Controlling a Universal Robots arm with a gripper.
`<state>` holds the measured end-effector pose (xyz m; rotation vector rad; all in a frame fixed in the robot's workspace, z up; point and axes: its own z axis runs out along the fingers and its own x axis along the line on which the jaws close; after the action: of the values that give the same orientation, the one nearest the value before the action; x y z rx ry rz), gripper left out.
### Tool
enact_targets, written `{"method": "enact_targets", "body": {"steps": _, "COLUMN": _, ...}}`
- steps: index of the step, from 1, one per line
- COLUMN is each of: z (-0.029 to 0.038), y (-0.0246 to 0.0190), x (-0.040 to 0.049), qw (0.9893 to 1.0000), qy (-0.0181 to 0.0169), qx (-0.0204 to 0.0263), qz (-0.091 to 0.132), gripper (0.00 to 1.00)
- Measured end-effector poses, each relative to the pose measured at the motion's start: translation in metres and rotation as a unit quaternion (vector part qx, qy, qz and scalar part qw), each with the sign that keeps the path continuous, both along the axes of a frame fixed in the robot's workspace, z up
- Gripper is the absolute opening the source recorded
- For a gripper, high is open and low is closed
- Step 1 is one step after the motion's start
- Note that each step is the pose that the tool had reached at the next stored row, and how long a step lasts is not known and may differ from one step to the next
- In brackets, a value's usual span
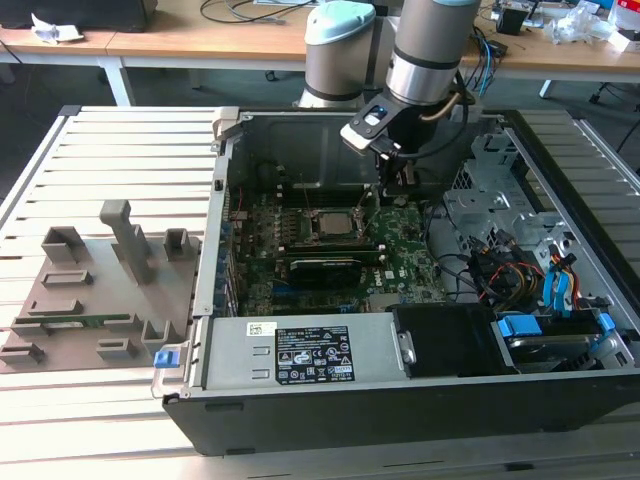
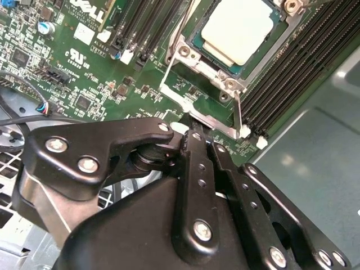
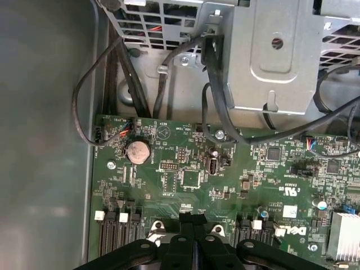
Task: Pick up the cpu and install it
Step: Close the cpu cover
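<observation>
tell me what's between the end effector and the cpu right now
In the second wrist view, the socket's metal frame and a strip of green motherboard lie between the end effector and the cpu, which sits in the socket.

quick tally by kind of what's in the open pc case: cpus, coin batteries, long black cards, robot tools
cpu, lying in the socket: 1
coin battery: 1
long black card: 1
tool: 1
total: 4
</observation>
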<state>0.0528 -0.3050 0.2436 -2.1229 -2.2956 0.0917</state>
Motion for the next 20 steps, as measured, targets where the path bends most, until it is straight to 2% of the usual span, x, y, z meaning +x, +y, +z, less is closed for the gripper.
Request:
{"method": "enact_targets", "body": {"steps": 7, "z": 0.0, "y": 0.0, "x": -0.0046, "qw": 1.0, "qy": 0.0, "qx": 0.0, "qz": 0.0, "gripper": 0.11}}
{"method": "enact_targets", "body": {"steps": 20, "z": 0.0, "y": 0.0, "x": -0.0227, "qw": 1.0, "qy": 0.0, "qx": 0.0, "qz": 0.0, "gripper": 0.11}}
